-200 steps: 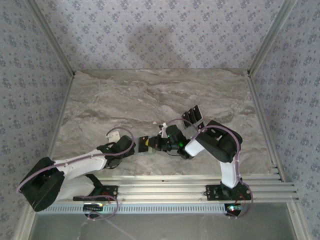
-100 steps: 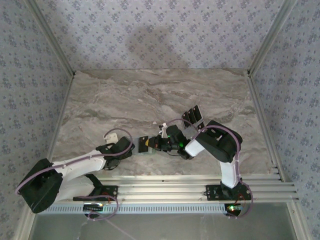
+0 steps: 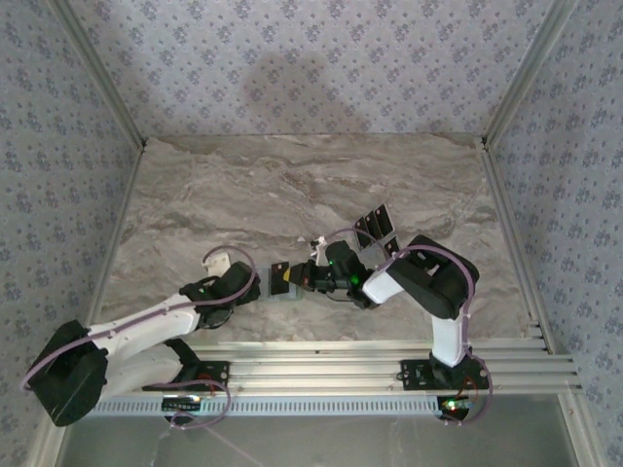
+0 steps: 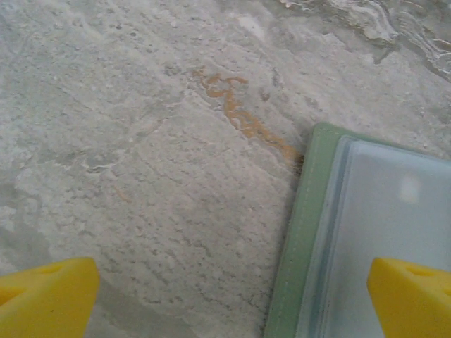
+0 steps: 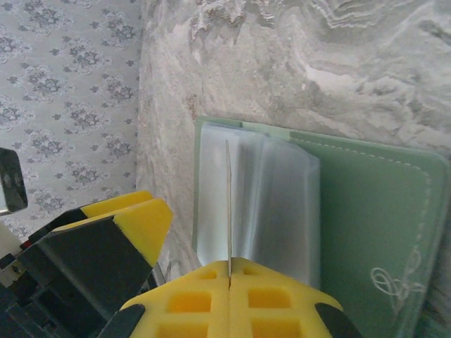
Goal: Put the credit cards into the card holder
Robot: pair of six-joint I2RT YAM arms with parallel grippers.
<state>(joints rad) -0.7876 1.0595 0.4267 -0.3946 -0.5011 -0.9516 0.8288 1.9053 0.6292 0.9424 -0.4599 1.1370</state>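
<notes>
The sage-green card holder (image 5: 366, 211) lies open on the marble table, its clear sleeves (image 5: 275, 204) fanned up. My right gripper (image 5: 230, 271) is shut on one credit card (image 5: 228, 197), seen edge-on, its far end at the sleeves' mouth. My left gripper (image 4: 229, 303) is open and straddles the holder's left edge (image 4: 306, 232), one fingertip (image 4: 412, 296) over the sleeve, the other over bare table. From above, both grippers (image 3: 277, 280) (image 3: 310, 276) meet at the holder (image 3: 288, 295). More dark credit cards (image 3: 375, 226) lie behind the right arm.
The marble table (image 3: 243, 195) is bounded by patterned walls and aluminium rails (image 3: 389, 365) at the near edge. The left gripper's yellow finger (image 5: 137, 222) sits close beside the right gripper.
The left arm's rear part has swung down and to the left while its gripper stayed at the holder. The right arm has edged slightly, still gripping the card.
</notes>
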